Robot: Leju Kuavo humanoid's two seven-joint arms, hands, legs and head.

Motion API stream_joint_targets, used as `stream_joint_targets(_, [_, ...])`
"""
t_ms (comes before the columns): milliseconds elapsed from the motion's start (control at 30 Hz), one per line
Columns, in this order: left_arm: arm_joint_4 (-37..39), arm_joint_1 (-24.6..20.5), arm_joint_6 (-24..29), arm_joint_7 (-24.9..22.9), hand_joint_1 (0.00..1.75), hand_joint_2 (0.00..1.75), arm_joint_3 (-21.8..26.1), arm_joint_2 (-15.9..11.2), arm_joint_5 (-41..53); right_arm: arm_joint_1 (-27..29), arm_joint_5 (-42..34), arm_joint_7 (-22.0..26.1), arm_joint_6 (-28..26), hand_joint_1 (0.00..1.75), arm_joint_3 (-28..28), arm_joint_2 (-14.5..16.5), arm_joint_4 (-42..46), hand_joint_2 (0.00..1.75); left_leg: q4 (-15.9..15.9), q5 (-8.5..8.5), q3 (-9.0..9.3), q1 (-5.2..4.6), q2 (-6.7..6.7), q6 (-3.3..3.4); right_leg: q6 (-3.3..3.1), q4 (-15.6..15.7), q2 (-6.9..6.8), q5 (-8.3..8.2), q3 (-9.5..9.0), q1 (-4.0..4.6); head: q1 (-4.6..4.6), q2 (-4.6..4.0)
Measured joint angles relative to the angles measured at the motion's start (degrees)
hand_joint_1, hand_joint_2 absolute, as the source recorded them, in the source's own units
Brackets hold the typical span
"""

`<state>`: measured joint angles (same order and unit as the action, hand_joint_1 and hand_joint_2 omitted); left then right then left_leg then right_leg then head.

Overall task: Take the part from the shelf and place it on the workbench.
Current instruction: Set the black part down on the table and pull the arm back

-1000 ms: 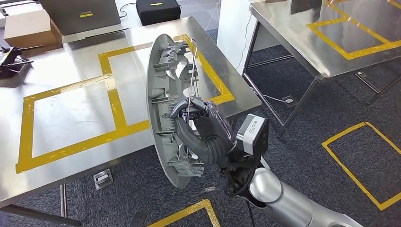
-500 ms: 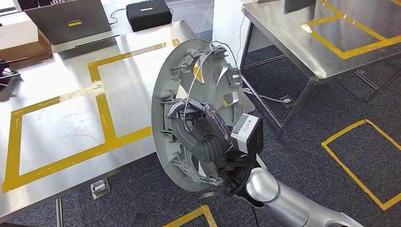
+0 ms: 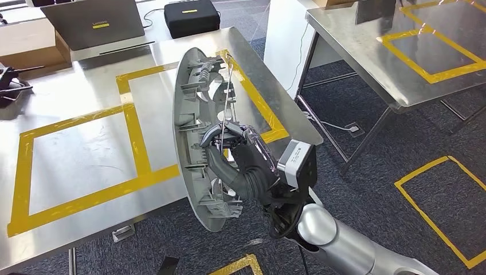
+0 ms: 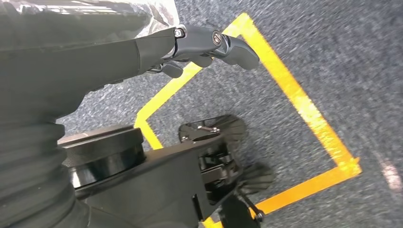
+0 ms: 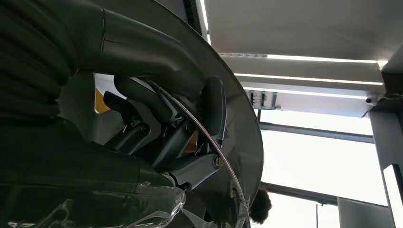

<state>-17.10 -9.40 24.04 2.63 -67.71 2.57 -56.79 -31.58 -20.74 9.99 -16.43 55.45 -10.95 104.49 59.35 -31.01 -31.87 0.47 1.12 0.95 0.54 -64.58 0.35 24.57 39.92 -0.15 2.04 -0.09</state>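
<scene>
The part is a large round grey plastic disc (image 3: 189, 132), a wheel cover with ribs and clips on its inner face and a thin wire ring. My right hand (image 3: 243, 157) grips it through the middle, fingers hooked into the inner ribs. The disc stands nearly on edge over the front right corner of the steel workbench (image 3: 86, 143), its lower rim hanging past the table's front edge. In the right wrist view my dark fingers (image 5: 152, 102) wrap the disc's (image 5: 237, 118) inner frame. My left hand (image 4: 209, 42) hangs over the carpet with fingers loosely extended, holding nothing.
Yellow tape marks rectangles (image 3: 132, 123) on the workbench. A laptop (image 3: 94, 20), a black case (image 3: 192, 14) and a cardboard box (image 3: 28, 51) sit along its far side. A second steel table (image 3: 401, 46) stands to the right. Yellow tape squares (image 3: 441, 200) mark the carpet.
The camera has shifted, moving the whole scene. The disc has turned in my right hand from showing its open inner face to standing nearly edge-on.
</scene>
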Motion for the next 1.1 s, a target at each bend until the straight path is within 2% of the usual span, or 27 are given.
stream_joint_targets(33, [0.0, 0.0, 0.0, 0.0, 0.0, 1.75, 0.0, 0.0, 0.0, -0.2, 0.0, 0.0, 0.0, 1.75, 0.1, 0.0, -0.1, 1.75, 0.0, -0.26, 0.18, -0.03, 0.01, -0.28, -0.25, 2.2, 0.0, -0.63, -0.96, 0.16, -0.02, 0.0])
stream_joint_targets(133, [0.0, -0.1, 0.0, 0.1, 0.0, 1.75, 0.0, 0.1, 0.2, -0.7, 0.0, -0.1, 0.0, 1.75, 0.2, 0.2, -0.5, 1.75, 0.1, -0.57, 0.06, -0.14, -0.11, -0.86, -0.63, 4.2, 0.07, 0.35, -1.75, 0.28, -0.04, 0.0])
stream_joint_targets(267, [0.0, -0.2, 0.0, 0.3, 0.0, 1.75, 0.0, 0.0, 0.8, -1.0, 0.8, -1.2, -0.3, 1.75, 0.5, 0.5, -1.2, 1.75, -0.3, -0.52, 0.26, -0.21, -0.2, -0.8, -0.69, 4.4, 0.17, 0.71, -1.77, 0.19, -0.08, 0.0])
stream_joint_targets(600, [0.0, -0.8, 0.0, 0.5, 0.0, 1.75, -0.1, 0.2, 3.0, -4.9, 5.0, -6.3, -1.3, 1.75, 1.7, 1.5, -5.9, 1.75, -1.0, -0.32, 0.57, -0.22, -0.23, -1.47, -1.07, 4.4, 0.07, 0.68, -1.9, 0.21, -0.03, 0.0])
stream_joint_targets(1100, [0.0, -1.0, -0.3, -0.4, 0.0, 1.75, -0.1, 0.6, 4.6, -10.6, 11.4, -14.1, 0.2, 1.75, 4.8, 4.1, -16.4, 1.75, -1.0, -0.32, 0.77, -0.23, -0.22, -1.47, -1.02, 4.6, 0.05, 0.62, -2.24, 0.19, -0.03, 0.0])
